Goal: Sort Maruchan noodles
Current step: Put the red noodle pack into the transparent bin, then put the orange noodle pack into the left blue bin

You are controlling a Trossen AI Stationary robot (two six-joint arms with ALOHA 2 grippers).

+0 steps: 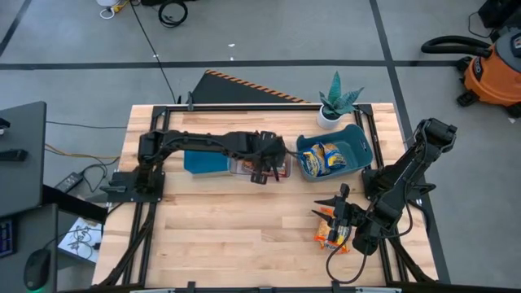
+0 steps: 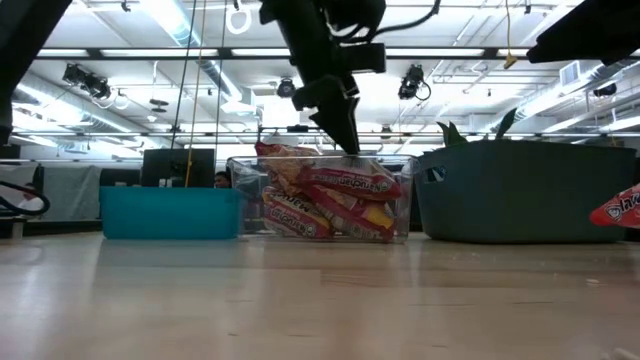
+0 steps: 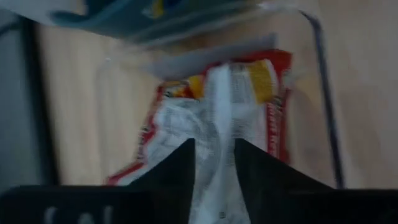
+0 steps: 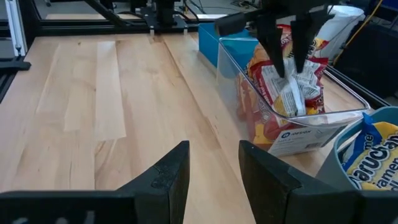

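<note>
right gripper (image 4: 214, 177) parted, empty | left gripper (image 4: 288, 53) over clear bin (image 4: 292, 134), parted at red packet (image 3: 211, 143) | lower packets half hidden

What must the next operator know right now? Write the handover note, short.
Left end effector: over the clear bin, at the top of the red packets there; grip open.
Right end effector: open, empty, at the table's front right beside the orange packets.
Done: red packets in the clear bin, blue-and-yellow packets in the dark bin.
Left: the orange packets on the table, likely bound for the teal bin.
</note>
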